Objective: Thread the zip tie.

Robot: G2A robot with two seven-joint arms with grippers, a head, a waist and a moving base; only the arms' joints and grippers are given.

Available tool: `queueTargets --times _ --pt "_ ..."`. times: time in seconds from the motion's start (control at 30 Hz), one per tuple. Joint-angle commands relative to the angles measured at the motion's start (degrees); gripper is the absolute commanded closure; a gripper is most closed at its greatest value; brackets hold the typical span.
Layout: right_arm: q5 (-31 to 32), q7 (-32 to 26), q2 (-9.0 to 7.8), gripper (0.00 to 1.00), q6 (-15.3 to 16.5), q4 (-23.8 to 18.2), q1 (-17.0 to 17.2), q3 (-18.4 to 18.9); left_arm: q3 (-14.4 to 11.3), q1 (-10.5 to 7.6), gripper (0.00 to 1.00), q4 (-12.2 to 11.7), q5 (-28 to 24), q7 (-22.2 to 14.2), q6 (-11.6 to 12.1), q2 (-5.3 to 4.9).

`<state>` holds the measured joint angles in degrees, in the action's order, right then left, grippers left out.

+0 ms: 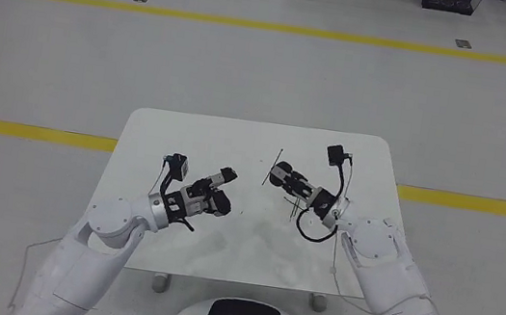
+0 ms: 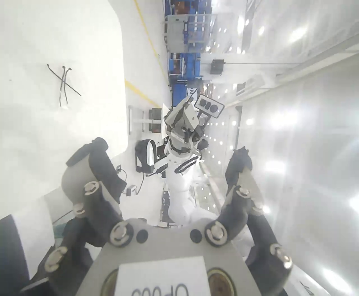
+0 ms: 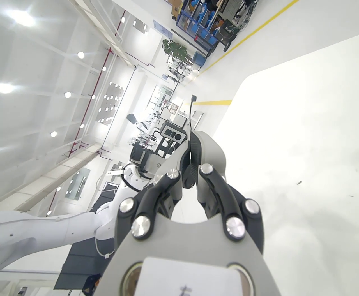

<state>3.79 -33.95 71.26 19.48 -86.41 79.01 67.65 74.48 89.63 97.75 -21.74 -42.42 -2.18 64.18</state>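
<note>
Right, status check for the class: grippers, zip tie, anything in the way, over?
Right gripper shut on zip tie, head end sticking out. Left gripper open, empty. Spare ties lying crossed on table; nothing between the grippers.

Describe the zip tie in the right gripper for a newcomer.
On the white rounded table, find the right gripper near the middle. The thin black plastic zip tie is pinched between its fingers and sticks out in the air; the other black zip ties lie crossed, loose on the tabletop.
</note>
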Motion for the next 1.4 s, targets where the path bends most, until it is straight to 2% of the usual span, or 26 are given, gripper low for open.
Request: queueTargets --times 0.0,0.13,0.23,0.3,0.37,0.5,0.6,0.83,1.07,1.17,1.37 --pt "-0.1 -0.1 -0.01 1.0 0.0 0.0 0.0 0.0 0.0 0.01 0.0 0.0 0.0 0.0 0.0 0.0" --pt "-0.1 -0.1 -0.01 1.0 0.0 0.0 0.0 0.0 0.0 0.01 0.0 0.0 0.0 0.0 0.0 0.0" --pt "1.2 3.8 0.2 1.0 0.0 -0.9 0.6 -0.7 -0.8 0.06 0.0 0.5 -1.8 1.4 0.5 0.21" --pt "2.5 6.8 0.39 1.0 0.0 -1.3 0.9 -1.6 -1.8 0.2 0.0 1.9 -1.4 4.2 2.5 0.43" --pt "3.8 9.8 0.59 1.0 0.0 -1.5 1.3 -2.6 -2.8 0.52 0.0 2.6 -3.6 6.2 4.0 0.73" --pt "5.1 13.9 0.8 1.0 0.0 -1.6 1.6 -4.2 -4.0 0.63 0.0 2.8 -4.6 9.8 5.8 1.08" --pt "5.4 14.7 0.83 1.0 0.0 -1.5 1.3 -5.1 -4.8 0.5 0.0 2.9 -3.8 11.6 6.8 1.2" --pt "5.4 14.8 0.84 1.0 -0.1 -1.6 1.3 -5.1 -4.8 0.5 0.0 2.9 -3.8 11.6 6.8 1.2" --pt "7.2 17.1 1.33 1.0 -0.5 -1.1 1.0 -7.1 -6.9 -0.37 0.0 2.9 -1.3 15.1 6.4 1.48" --pt "7.5 16.5 1.39 1.0 -0.6 -0.8 0.6 -7.5 -7.0 -0.49 0.0 3.0 -1.1 17.6 7.6 1.61" --pt "7.4 16.9 1.42 1.0 -0.7 -1.0 0.7 -7.5 -7.0 -0.49 0.0 3.0 -1.1 17.6 7.6 1.61"
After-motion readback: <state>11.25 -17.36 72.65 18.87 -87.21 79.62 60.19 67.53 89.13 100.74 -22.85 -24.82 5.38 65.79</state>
